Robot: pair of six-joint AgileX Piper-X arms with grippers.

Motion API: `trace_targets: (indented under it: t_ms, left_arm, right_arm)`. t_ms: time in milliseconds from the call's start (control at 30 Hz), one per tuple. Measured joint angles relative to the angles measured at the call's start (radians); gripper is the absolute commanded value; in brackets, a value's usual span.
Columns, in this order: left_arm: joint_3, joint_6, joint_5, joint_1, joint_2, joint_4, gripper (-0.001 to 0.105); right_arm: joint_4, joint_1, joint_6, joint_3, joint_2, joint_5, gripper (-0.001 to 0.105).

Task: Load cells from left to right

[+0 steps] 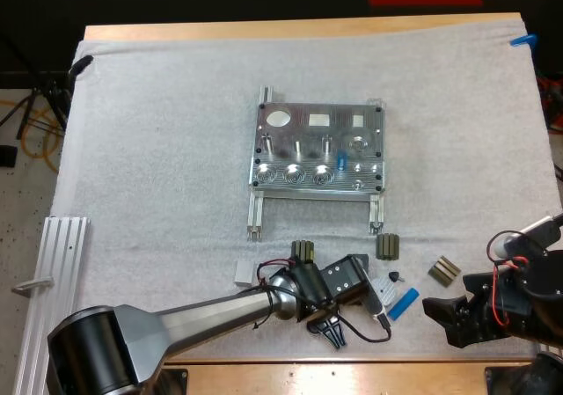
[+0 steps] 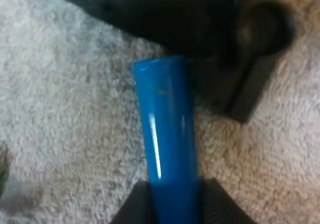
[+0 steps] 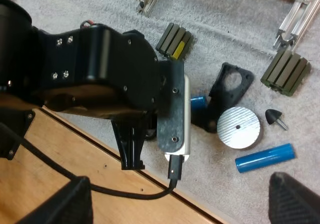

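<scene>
Found the left gripper [image 2: 176, 208] clamped on the held blue cylinder [image 2: 167, 134], with fingers [image 2: 134, 209] pressed to it from both sides. Noted the cylinder's far end close to a black bracket [image 2: 250, 92] lying on the white mat [image 1: 158, 149]. Placed that gripper low and just right of centre in the high view, near the mat's front edge.

Saw the right gripper [image 1: 440, 318] at the lower right of the high view, fingers [image 3: 295, 196] spread wide and clear of everything.

Between the two grippers, noted a round silver disc [image 3: 238, 126], a small black cone with a pin [image 3: 274, 117] and the loose blue cylinder [image 3: 265, 157], which lay flat and apart from both grippers. Counted three dark ribbed parts [image 1: 388, 247] in a loose row across the lower middle of the high view, and a small grey block [image 1: 244, 272] just left of the left wrist.

Logged the metal fixture [image 1: 317, 149] at the centre of the high view, well apart from both grippers, with the seated blue cylinder [image 1: 341, 159] upright in its right half. Spotted an aluminium rail [image 1: 54, 263] at the lower left, along the mat's left edge.
</scene>
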Motion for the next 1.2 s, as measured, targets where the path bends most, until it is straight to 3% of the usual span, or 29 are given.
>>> trace_targets:
  t_ms: [133,267,600,867,1033,1200]
  left_arm:
    - [-0.003,0.009,-0.018,0.000,0.000,0.024,0.000]
    - [-0.003,0.040,-0.083,0.000,-0.046,0.048,0.000]
    - [-0.003,0.071,-0.180,0.000,-0.394,0.159,0.000]
    - [-0.003,0.145,-0.187,0.000,-0.655,0.225,0.000]
    - [-0.003,0.196,-0.187,0.000,-0.774,0.281,0.000]
    - [-0.003,0.242,-0.167,0.000,-0.839,0.328,0.000]
  right_arm:
    - [-0.009,0.000,0.003,0.000,0.000,0.000,0.070]
    - [-0.045,0.000,0.002,0.000,0.000,0.000,0.070]
    - [-0.106,0.000,0.002,0.000,0.000,0.000,0.070]
    - [-0.136,0.000,0.002,0.000,0.084,-0.007,0.070]
    - [-0.202,0.000,-0.013,0.000,0.177,-0.093,0.070]
    - [-0.355,0.000,-0.030,0.000,0.291,-0.286,0.070]
